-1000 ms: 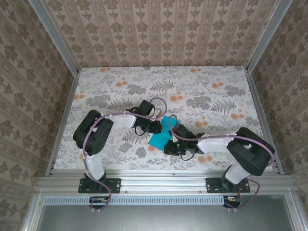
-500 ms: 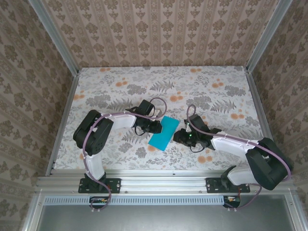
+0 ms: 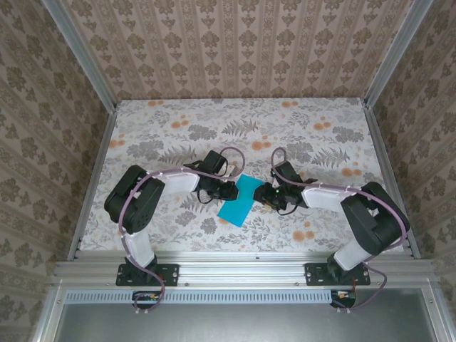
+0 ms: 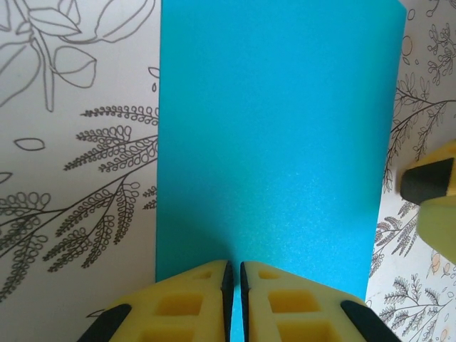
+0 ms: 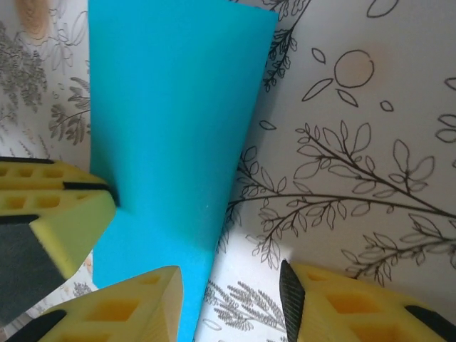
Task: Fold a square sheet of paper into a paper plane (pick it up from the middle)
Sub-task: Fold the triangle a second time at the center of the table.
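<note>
**A:** Where is the paper at this moment?

**B:** I see the square sheet of paper [image 3: 239, 201] near the middle of the table [image 3: 320, 121], between both arms. It looks like a rectangle.

**A:** And the tools?

**B:** My left gripper [image 4: 233, 269] pinches one edge of the sheet, its fingers pressed almost together. My right gripper [image 5: 231, 278] has its jaws spread, with one finger at the opposite edge.
</note>
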`<state>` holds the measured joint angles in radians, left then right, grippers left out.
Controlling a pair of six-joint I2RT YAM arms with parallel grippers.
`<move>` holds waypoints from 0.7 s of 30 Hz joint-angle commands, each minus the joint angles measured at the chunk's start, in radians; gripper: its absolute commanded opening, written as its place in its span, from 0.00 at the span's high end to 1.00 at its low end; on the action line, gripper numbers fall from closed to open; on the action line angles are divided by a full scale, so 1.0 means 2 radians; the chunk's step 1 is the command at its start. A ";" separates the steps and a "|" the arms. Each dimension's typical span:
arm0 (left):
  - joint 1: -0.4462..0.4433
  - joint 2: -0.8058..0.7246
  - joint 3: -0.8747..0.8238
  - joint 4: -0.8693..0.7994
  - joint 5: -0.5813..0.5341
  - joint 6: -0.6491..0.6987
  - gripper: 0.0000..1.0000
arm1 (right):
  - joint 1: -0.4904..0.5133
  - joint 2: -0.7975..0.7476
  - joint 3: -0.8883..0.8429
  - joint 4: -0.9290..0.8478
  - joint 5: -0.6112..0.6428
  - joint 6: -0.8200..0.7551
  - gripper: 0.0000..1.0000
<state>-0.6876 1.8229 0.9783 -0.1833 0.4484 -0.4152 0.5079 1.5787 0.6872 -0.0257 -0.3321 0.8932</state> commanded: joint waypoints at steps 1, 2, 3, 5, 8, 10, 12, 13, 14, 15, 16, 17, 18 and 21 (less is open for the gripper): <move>-0.005 -0.008 -0.013 -0.021 -0.009 -0.008 0.85 | -0.002 0.016 0.020 0.024 -0.019 -0.008 0.56; -0.005 -0.008 -0.014 -0.021 -0.009 -0.008 0.85 | -0.002 0.021 0.024 0.023 -0.020 -0.009 0.56; -0.005 -0.007 -0.014 -0.021 -0.009 -0.009 0.85 | -0.002 0.026 0.029 0.024 -0.020 -0.009 0.56; -0.006 -0.006 -0.014 -0.018 -0.007 -0.008 0.85 | -0.002 0.034 0.035 0.035 -0.024 -0.007 0.56; -0.005 -0.005 -0.013 -0.018 -0.007 -0.009 0.85 | -0.002 0.048 0.043 0.044 -0.030 -0.003 0.56; -0.006 -0.005 -0.013 -0.016 -0.006 -0.009 0.85 | -0.002 0.057 0.049 0.051 -0.036 -0.001 0.56; -0.005 -0.005 -0.010 -0.016 -0.006 -0.009 0.85 | -0.002 0.064 0.052 0.060 -0.043 0.002 0.56; -0.005 -0.004 -0.010 -0.016 -0.006 -0.009 0.85 | -0.002 0.067 0.051 0.070 -0.048 0.008 0.56; -0.005 -0.004 -0.009 -0.015 -0.006 -0.010 0.85 | -0.002 0.068 0.051 0.078 -0.054 0.012 0.56; -0.005 -0.003 -0.008 -0.015 -0.006 -0.010 0.85 | -0.001 0.068 0.050 0.087 -0.061 0.016 0.56; -0.005 -0.003 -0.007 -0.015 -0.006 -0.010 0.85 | -0.001 0.067 0.046 0.097 -0.066 0.021 0.56; -0.004 -0.003 -0.006 -0.013 -0.005 -0.011 0.85 | 0.000 0.065 0.043 0.102 -0.068 0.024 0.57; -0.004 -0.003 -0.005 -0.012 -0.005 -0.012 0.85 | 0.001 0.063 0.040 0.105 -0.070 0.025 0.57; -0.001 -0.003 -0.006 0.001 0.003 -0.021 0.85 | 0.002 0.056 0.026 0.117 -0.069 0.028 0.59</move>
<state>-0.6876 1.8217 0.9756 -0.1749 0.4500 -0.4301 0.5064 1.7039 0.7654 0.1558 -0.4381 0.9237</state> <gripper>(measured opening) 0.153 0.415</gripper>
